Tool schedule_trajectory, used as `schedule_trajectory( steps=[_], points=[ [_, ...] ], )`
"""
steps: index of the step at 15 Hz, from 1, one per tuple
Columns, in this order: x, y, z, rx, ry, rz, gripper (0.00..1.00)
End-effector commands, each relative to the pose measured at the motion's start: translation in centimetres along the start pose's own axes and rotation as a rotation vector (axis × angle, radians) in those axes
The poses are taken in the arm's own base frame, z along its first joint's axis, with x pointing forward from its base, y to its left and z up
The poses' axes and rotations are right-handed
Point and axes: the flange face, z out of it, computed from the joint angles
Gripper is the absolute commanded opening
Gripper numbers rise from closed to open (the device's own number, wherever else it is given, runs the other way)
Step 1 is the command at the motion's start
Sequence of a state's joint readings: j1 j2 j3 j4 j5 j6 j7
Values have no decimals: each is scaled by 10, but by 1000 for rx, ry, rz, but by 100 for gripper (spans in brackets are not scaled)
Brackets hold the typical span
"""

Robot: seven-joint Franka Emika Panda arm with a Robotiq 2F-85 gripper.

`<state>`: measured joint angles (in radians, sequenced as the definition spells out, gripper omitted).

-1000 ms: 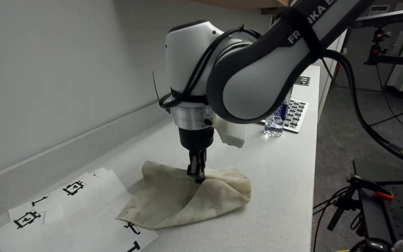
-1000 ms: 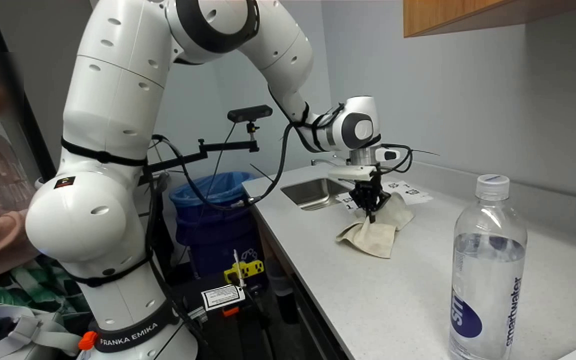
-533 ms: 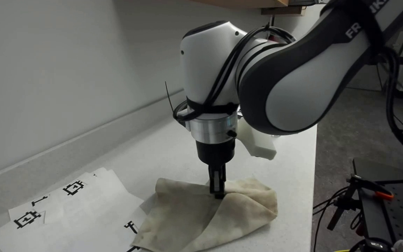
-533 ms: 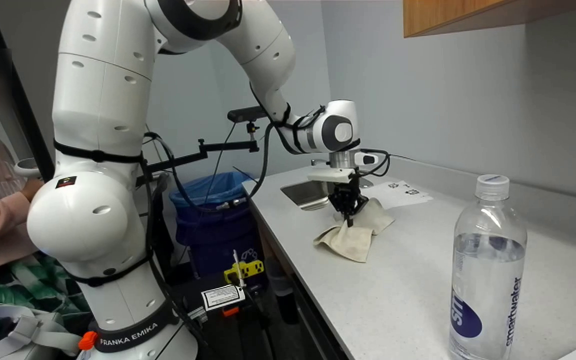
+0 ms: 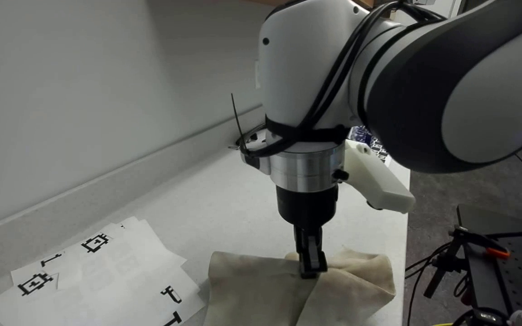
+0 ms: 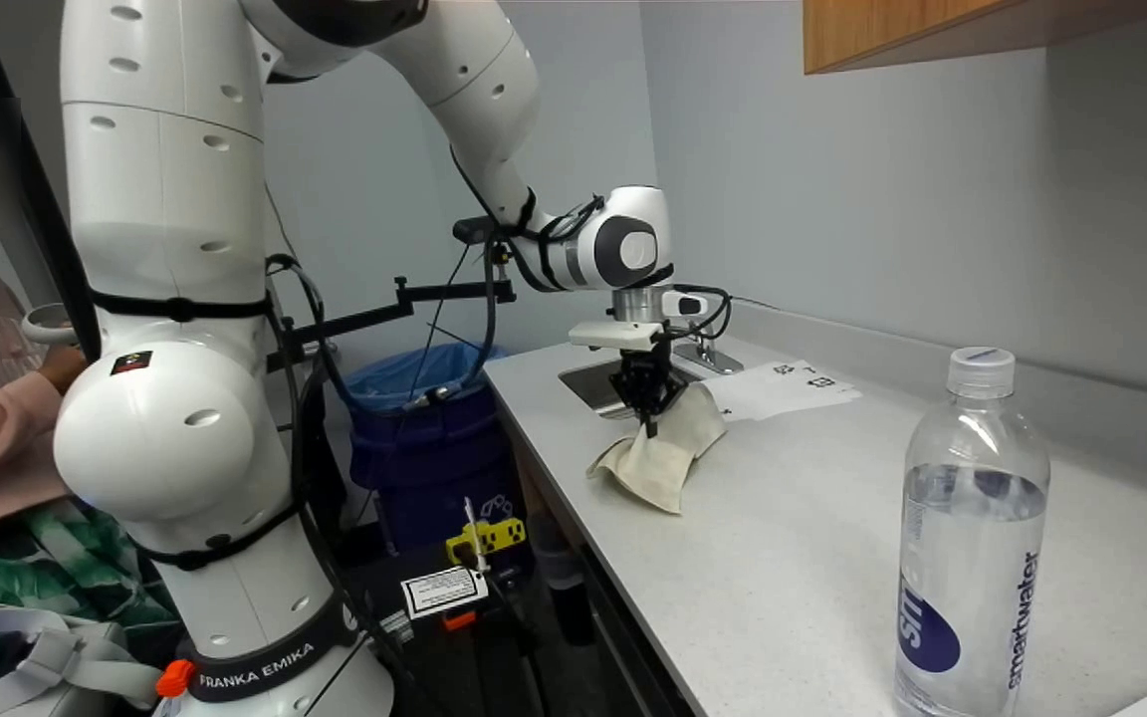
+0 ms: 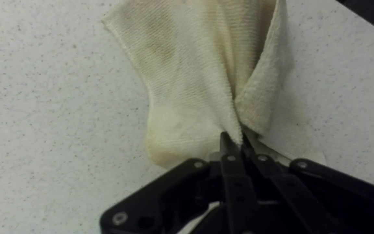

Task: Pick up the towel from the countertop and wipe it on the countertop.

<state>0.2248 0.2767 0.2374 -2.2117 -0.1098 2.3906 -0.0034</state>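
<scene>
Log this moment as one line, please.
tool: shut on towel | towel: creased, low over countertop, contact unclear | marked paper sheets: on countertop | bottle: upright, capped

Silver ring (image 5: 306, 172): smooth metal
Arm (image 6: 160, 209): white, rounded, dotted with oval caps (image 6: 202, 418)
Cables (image 5: 309, 121): black, strapped above the silver ring
Gripper (image 7: 235, 136): black, round screws (image 7: 119, 218), below the silver ring
Base band (image 6: 270, 668): black, white "FRANKA EMIKA"
Sticker (image 6: 131, 362): dark, apparently red-marked, too small for detail

In an exterior view we have free countertop (image 6: 793, 558) running from the towel (image 6: 668, 458) to the bottle (image 6: 972, 548), which blocks the near right. Beyond the towel stands the faucet base (image 6: 715, 360); along the right, the wall (image 6: 882, 199) bars us, a cabinet (image 6: 932, 35) jutting overhead.
</scene>
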Motion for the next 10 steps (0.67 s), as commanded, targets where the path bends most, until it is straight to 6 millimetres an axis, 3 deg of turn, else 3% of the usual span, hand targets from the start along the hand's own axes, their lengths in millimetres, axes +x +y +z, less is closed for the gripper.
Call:
schedule_trajectory(
  steps=[1,10],
  points=[
    [-13,-17,-7,31,22,-55,1],
    [-10,-44,-1,48,-2,-133,1]
  ],
)
